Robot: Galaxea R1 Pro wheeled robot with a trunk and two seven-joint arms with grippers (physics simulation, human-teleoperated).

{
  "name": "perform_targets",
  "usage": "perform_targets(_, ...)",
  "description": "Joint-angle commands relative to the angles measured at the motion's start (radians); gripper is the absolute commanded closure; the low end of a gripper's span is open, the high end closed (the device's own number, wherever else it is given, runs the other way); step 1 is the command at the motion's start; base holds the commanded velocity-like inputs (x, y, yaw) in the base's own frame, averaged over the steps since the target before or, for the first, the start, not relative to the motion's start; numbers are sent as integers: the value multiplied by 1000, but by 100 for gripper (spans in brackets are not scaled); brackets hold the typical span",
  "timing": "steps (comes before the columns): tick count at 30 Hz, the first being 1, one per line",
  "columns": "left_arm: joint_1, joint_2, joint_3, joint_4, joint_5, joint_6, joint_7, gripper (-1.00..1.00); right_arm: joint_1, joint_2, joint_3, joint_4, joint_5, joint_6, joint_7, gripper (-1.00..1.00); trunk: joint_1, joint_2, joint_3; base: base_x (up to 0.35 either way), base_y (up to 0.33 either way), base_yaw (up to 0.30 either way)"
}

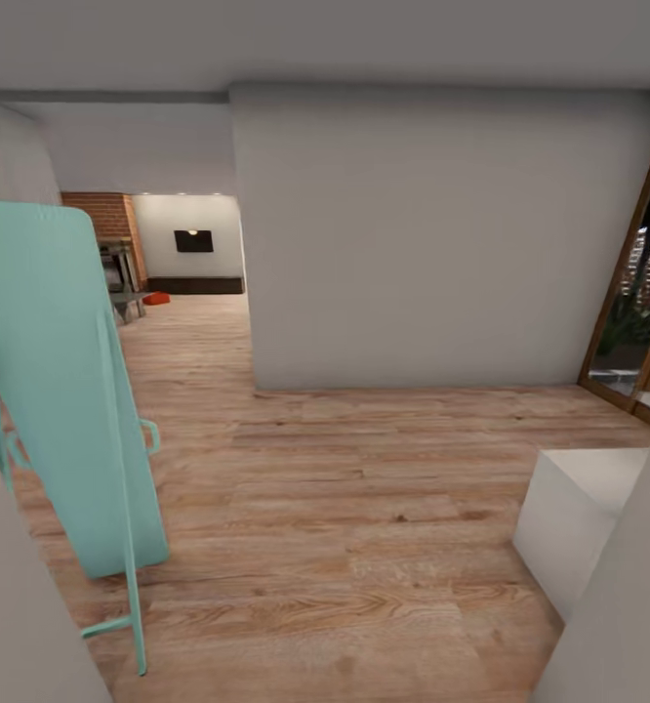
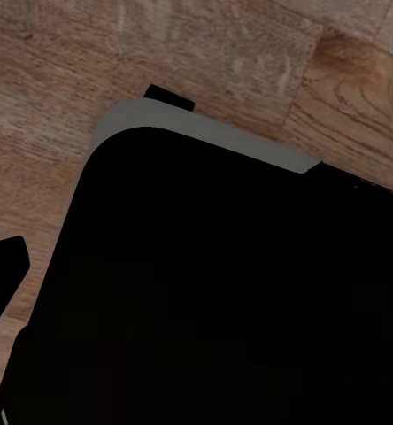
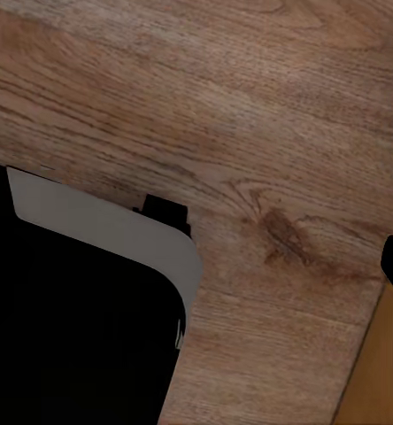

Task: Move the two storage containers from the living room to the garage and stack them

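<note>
The light wood plank floor (image 1: 364, 527) carried a mint-green folding frame (image 1: 61, 391) near me, and far away one orange-red container (image 1: 156, 299).

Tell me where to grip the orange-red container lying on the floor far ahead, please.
Probably a side wall of the container, from above: it lies low and flat on the wood floor near the brick fireplace. Finer details are too small to tell.
</note>
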Motion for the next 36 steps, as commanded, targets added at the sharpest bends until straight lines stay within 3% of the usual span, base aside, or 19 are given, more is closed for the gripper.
perform_targets(1,0,0,8,0,1,-2,-2,-100,-1,0,0,3,9,-5,-3,-100,1,0,-1,322,0,0)
perform_targets(36,0,0,9,0,2,-2,-2,-100,-1,0,0,3,9,-5,-3,-100,1,0,-1,322,0,0)
